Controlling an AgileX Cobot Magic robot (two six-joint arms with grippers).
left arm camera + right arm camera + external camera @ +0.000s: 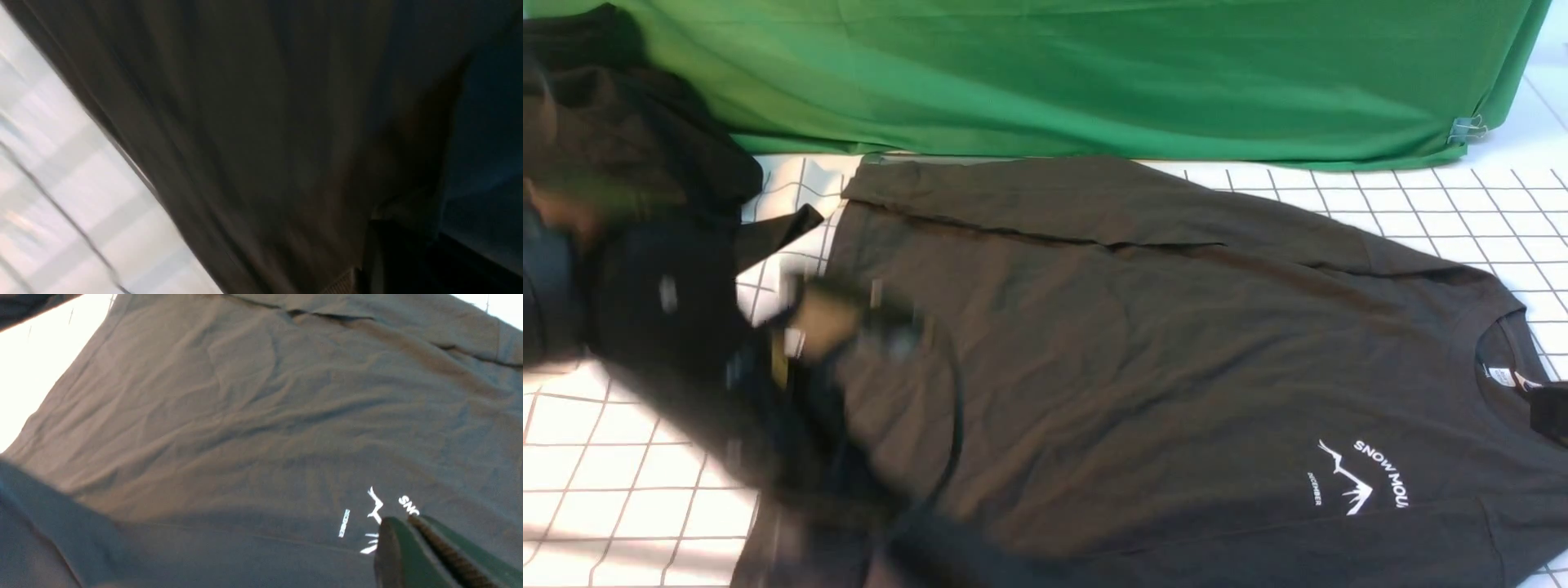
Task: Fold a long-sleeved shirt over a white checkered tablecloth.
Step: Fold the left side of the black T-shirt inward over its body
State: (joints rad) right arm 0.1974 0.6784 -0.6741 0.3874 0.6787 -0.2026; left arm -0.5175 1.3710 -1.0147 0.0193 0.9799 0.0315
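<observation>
The long-sleeved shirt point(1143, 351) lies spread on the white checkered tablecloth point(1421, 212), with its collar and white neck label point(1499, 374) to the right and the mountain logo point(1352, 482) near the front. My left arm is a motion blur over the shirt's left part, and its gripper point(882, 322) is smeared. In the left wrist view dark shirt fabric point(265, 122) fills the frame beside tablecloth point(61, 183), and the jaws are lost in darkness. My right gripper point(404, 519) hovers clear of the logo point(374, 506), shut and empty.
A green fabric sheet point(1094, 73) hangs along the back, held by a clip point(1467, 128) at its right corner. A blacker mass of dark garment point(621, 122) sits at the back left. A fold of the shirt runs along its far edge point(1045, 233).
</observation>
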